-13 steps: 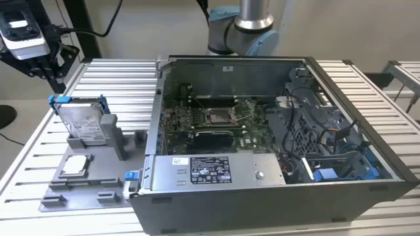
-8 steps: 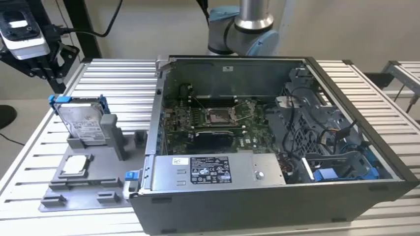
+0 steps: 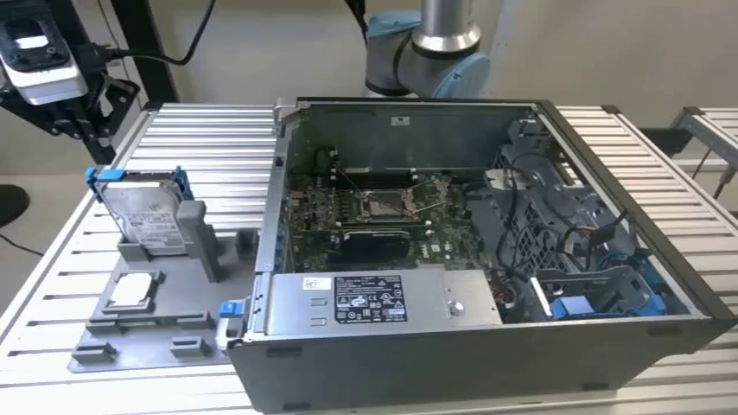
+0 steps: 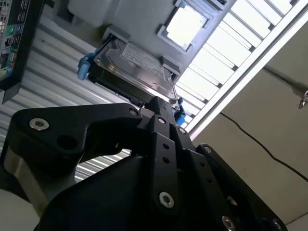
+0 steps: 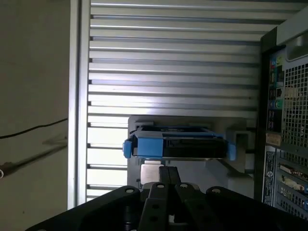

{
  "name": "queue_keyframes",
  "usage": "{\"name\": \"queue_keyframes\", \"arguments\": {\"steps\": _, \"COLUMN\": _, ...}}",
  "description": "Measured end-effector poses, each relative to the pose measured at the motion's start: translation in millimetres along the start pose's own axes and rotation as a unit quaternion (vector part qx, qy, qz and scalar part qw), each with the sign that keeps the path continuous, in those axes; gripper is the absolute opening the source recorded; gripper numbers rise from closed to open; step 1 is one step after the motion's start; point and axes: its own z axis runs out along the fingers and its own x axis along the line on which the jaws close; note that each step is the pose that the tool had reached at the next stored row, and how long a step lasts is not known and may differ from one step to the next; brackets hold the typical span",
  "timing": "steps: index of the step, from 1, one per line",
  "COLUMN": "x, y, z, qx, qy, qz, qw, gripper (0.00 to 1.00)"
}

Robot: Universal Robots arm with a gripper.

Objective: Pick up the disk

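The disk (image 3: pixel 148 207) is a silver hard drive with a white label and a blue frame. It stands upright on its edge in a grey holder (image 3: pixel 199 238) at the exterior view's left. My gripper (image 3: pixel 83 117) hangs above and beyond it at the far left, apart from it. In the first wrist view the disk (image 5: pixel 175 146) shows edge-on just past the gripper (image 5: pixel 168 170), whose black links meet at the tip, shut with nothing held. The second wrist view shows the disk (image 4: pixel 134 65) label side up beyond the gripper (image 4: pixel 161 103).
A large open computer case (image 3: pixel 600 333) fills the table's middle and the exterior view's right, with a grey power supply box (image 3: pixel 381 298) inside. A small square chip (image 3: pixel 133 290) sits in a tray on the grey fixture plate (image 3: pixel 138 341). The table (image 3: pixel 207 138) is slatted aluminium.
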Motion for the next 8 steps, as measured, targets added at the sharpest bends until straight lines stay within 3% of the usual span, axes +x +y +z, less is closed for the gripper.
{"name": "queue_keyframes", "arguments": {"steps": 5, "x": 6.3, "y": 2.4, "z": 0.2, "qx": 0.0000, "qy": -0.0001, "qz": 0.000, "qw": 1.00000, "gripper": 0.00}}
{"name": "queue_keyframes", "arguments": {"steps": 8, "x": 9.2, "y": 8.0, "z": 0.7, "qx": 0.0000, "qy": -0.0001, "qz": 0.000, "qw": 1.00000, "gripper": 0.00}}
